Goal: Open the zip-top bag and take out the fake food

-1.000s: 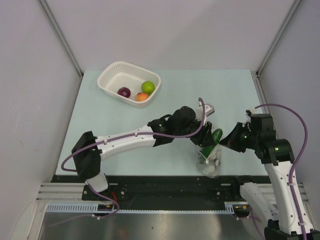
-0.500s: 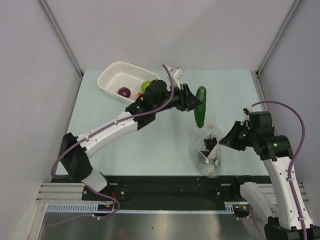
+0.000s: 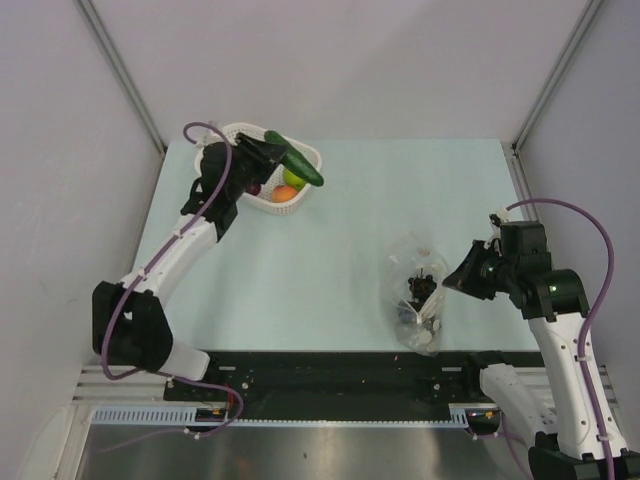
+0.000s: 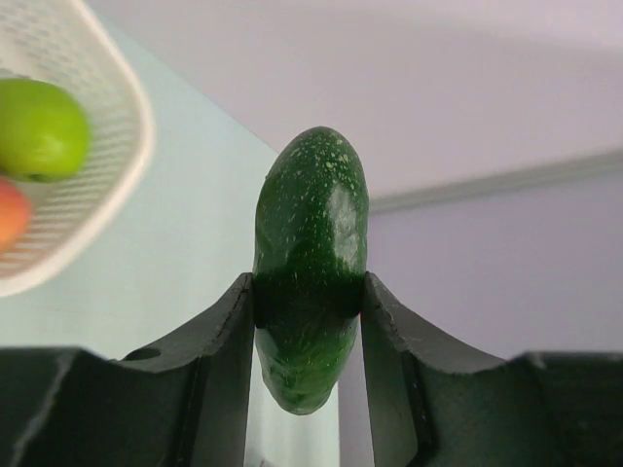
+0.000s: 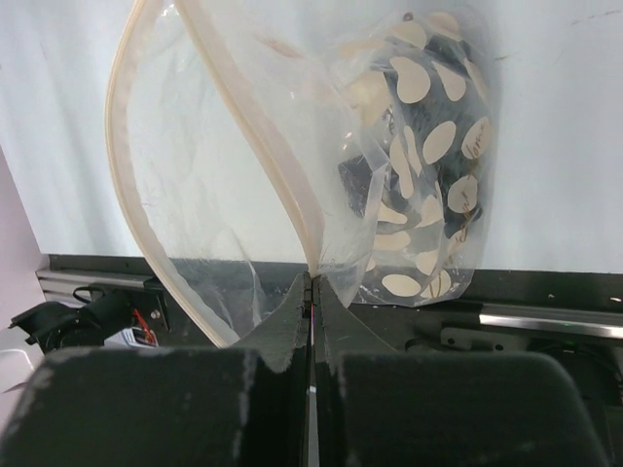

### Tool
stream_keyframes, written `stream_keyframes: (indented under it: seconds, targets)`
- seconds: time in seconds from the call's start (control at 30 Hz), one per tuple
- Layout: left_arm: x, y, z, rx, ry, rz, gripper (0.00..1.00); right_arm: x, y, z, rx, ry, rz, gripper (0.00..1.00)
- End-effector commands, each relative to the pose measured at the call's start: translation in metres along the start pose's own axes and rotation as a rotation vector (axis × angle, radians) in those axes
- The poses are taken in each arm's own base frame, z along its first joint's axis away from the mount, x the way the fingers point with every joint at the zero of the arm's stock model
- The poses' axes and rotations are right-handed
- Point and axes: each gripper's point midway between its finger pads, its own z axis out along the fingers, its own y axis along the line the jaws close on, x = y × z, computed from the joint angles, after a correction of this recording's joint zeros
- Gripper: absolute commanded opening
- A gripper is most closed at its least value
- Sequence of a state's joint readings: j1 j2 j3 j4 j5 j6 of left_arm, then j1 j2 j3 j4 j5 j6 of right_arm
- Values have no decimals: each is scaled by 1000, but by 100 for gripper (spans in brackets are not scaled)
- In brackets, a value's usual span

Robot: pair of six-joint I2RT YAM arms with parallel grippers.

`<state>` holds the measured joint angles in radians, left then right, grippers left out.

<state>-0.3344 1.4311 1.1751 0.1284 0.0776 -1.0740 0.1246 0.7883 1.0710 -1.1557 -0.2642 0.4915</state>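
Hanging over the right end of the white basket (image 3: 291, 207) at the far left of the worktop (image 3: 400, 200), the cucumber (image 3: 296, 166) is clamped between the left jaws. Its long axis lies roughly level, slanting from far left to near right, and one tip seems to pass the rim. Letting go probably calls for a small shift left first. The right jaws are pinched together on the rim of the bag (image 3: 417, 296) at near right, with dark grapes (image 3: 423, 286) inside.
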Motion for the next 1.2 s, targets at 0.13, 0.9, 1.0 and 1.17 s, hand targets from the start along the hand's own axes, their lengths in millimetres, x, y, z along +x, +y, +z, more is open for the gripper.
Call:
stream_keyframes:
  seconds: [0.13,0.9,1.0,1.17]
  targets:
    - [-66,90,29,-229,-168,-244,0,-13,-5,-6,52,-70,28,0]
    - [-110,261,125,-561,-274,-419,11,-9,-20,-15,72,-239,334,0]
    - [-120,263,130,-564,-245,-338,18,-6,-21,-18,64,-254,367,0]
    - [-132,260,135,-497,-182,-249,34,-3,-26,-25,84,-275,400,0]
